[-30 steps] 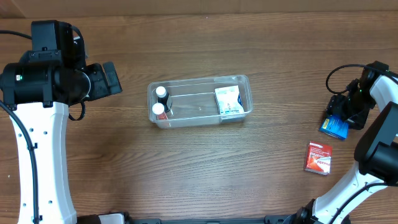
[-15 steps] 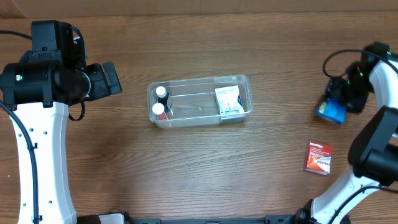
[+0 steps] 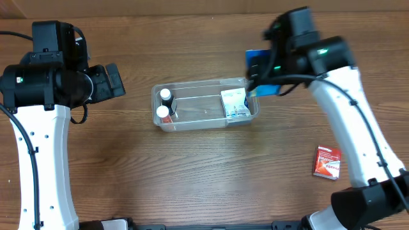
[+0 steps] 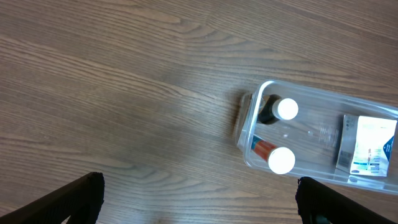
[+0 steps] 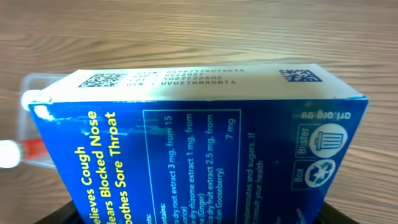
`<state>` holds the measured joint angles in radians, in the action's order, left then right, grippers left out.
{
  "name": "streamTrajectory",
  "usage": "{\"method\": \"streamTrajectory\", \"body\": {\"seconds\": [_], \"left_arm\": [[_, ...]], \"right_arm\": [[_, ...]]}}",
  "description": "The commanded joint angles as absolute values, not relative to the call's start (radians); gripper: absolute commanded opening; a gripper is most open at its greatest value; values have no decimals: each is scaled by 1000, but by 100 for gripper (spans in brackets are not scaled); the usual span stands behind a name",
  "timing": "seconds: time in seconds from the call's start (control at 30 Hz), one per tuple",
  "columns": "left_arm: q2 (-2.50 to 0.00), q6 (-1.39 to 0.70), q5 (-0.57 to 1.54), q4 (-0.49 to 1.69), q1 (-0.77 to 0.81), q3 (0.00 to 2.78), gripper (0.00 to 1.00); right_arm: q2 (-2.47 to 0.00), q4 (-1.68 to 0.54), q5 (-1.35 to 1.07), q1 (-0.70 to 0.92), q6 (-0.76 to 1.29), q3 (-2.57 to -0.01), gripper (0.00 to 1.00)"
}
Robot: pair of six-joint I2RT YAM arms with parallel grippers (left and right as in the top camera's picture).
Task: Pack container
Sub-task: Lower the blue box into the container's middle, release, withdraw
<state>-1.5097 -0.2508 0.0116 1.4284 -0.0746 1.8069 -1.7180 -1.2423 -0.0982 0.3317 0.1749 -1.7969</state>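
The clear plastic container [image 3: 204, 121] sits mid-table. It holds two white-capped bottles [image 3: 165, 104] at its left end and a white box [image 3: 234, 103] at its right end. My right gripper [image 3: 261, 75] is shut on a blue medicine box [image 3: 257, 59] and holds it above the container's right end. In the right wrist view the blue box [image 5: 199, 143] fills the frame. My left gripper [image 4: 196, 202] is open and empty, above bare wood left of the container [image 4: 249, 118].
A red and white box [image 3: 327, 161] lies on the table at the right front. The wooden table [image 3: 192, 179] carries nothing else near the container.
My right arm has swung from the far right of the table leftward to the container's right end, carrying the blue box. The left arm has not moved.
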Motion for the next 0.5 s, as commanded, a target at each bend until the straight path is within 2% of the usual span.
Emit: {"method": "streamTrajectory", "body": {"seconds": [0.0, 0.23, 0.47], "left_arm": [[-1515, -224, 12, 1428, -78, 1803, 100], [-1515, -224, 12, 1430, -78, 1803, 100], [-1515, -224, 11, 1431, -78, 1803, 100]], "right_arm": [[-1739, -1204, -68, 443, 321, -1785, 68], [-1860, -1173, -46, 586, 402, -1785, 69], [-1993, -1116, -46, 640, 424, -1785, 69]]}}
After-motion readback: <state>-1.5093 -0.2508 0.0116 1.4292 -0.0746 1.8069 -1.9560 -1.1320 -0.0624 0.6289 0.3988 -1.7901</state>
